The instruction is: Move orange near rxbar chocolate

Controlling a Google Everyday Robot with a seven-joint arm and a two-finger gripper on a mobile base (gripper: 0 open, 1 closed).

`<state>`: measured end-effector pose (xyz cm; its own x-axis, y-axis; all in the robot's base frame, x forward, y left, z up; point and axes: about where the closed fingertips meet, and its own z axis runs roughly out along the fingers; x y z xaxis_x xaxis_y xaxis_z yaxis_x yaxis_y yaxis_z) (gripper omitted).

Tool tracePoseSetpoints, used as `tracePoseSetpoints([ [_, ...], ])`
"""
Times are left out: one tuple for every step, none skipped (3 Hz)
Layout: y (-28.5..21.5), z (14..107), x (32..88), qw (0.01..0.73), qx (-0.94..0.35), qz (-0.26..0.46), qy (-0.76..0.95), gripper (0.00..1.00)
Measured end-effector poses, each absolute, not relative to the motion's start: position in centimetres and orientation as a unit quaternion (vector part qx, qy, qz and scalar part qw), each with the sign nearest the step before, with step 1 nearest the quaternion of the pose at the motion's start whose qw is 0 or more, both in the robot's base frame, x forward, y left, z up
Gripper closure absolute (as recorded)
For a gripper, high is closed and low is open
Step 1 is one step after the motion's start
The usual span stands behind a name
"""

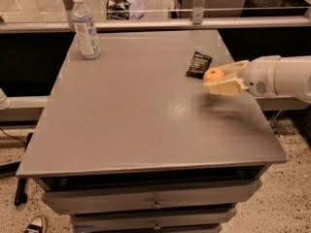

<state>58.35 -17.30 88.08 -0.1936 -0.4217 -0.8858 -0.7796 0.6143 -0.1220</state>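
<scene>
The orange [213,74] is a small round fruit held between the cream fingers of my gripper [217,78], a little above the grey table [136,110] near its right side. The gripper is shut on it, with the white arm reaching in from the right. The rxbar chocolate [198,64], a flat black wrapper with white print, lies on the table just to the left and behind the orange, very close to it.
A clear plastic water bottle [85,27] with a white cap stands at the table's back left corner. Drawers sit under the table's front edge. A glass partition and rail run behind the table.
</scene>
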Motion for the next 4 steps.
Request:
tracePoseSetpoints([
  [-20.3, 86.6, 62.5, 0.511, -0.371, 0.175, 0.755, 1.0],
  [-21.4, 84.8, 66.1, 0.505, -0.366, 0.172, 0.763, 1.0],
  [-22.1, 83.6, 68.3, 0.492, -0.369, 0.166, 0.771, 1.0],
  [-22.3, 83.4, 68.9, 0.488, -0.37, 0.164, 0.773, 0.82],
])
